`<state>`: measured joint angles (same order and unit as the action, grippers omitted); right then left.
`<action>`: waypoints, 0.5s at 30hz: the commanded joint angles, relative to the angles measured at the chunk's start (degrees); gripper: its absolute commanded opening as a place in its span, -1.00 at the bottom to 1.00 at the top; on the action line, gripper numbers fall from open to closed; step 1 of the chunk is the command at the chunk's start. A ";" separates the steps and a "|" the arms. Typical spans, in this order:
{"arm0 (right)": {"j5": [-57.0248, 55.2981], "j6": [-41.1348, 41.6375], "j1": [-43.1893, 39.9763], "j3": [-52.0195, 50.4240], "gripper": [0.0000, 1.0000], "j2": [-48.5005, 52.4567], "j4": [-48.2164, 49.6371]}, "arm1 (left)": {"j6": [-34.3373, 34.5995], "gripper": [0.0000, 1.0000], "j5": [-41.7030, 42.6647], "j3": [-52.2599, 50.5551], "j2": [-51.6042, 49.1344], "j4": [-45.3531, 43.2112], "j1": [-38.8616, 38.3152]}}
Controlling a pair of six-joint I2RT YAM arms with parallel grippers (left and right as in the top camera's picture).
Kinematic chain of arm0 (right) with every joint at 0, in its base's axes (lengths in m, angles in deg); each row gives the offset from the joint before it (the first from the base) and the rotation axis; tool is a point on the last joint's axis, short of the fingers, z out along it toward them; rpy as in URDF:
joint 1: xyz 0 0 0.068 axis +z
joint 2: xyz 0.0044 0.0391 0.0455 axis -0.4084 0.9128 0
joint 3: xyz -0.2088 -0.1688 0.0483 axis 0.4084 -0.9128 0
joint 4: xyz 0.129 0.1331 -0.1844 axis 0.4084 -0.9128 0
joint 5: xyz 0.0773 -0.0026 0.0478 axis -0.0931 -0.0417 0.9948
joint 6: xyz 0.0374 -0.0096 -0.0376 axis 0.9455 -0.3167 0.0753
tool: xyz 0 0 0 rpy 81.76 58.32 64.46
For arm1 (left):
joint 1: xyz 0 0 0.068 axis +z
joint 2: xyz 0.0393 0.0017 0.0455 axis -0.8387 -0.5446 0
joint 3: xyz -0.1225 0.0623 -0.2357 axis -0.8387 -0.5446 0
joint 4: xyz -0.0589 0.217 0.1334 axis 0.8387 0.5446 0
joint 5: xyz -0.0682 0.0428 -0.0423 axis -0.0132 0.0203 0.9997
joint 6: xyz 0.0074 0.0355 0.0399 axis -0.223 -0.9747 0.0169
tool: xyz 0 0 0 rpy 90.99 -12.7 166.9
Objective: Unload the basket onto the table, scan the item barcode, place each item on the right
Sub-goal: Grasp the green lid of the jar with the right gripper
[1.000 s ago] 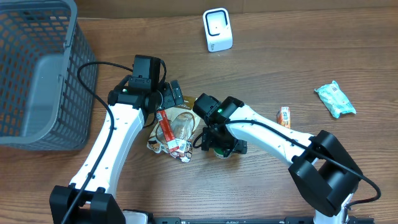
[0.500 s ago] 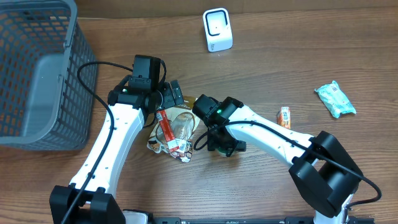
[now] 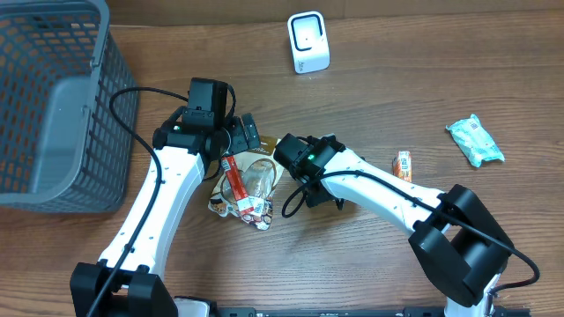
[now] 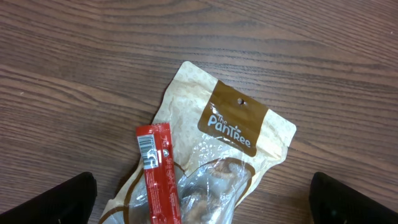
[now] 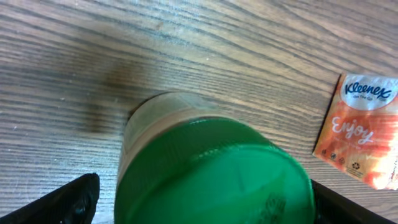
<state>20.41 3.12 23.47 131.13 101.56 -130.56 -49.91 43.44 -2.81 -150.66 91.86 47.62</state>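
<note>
Green plastic caps the jar [image 5: 211, 168], which stands upright on the wooden desk [image 3: 397, 79] straight under the right gripper [image 5: 208, 202]. Its jaws are spread wide, one to each side of the lid, and do not clamp it. What the jar holds cannot be told, since only the lid and a band of pale wall show. From overhead the right arm hides the jar.

Near the jar lies an orange Kleenex pack [image 5: 364, 134], flat on the desk and apart from it.

The left gripper [image 4: 205, 202] hangs over a tan pouch [image 4: 230, 143] marked "The Pantree", its jaws also wide apart and gripping nothing. The pouch lies flat, and only crinkled clear plastic shows in its window. A red stick pack [image 4: 158, 174] rests on the pouch's left part, barcode end facing up.

A grey mesh basket [image 3: 62, 132] stands at the desk's far left corner. The white scanner [image 3: 308, 42] stands upright at the far edge, well apart from both grippers. A pale green packet [image 3: 474, 141] lies off to the right.
</note>
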 commanded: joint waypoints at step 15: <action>27.65 18.12 -9.11 4.20 1.00 -1.51 5.60 | -1.31 1.00 -0.72 0.98 0.57 -0.02 0.09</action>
<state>36.87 18.48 15.44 133.66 101.49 -126.27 -49.91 43.44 -2.81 -150.66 91.86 47.64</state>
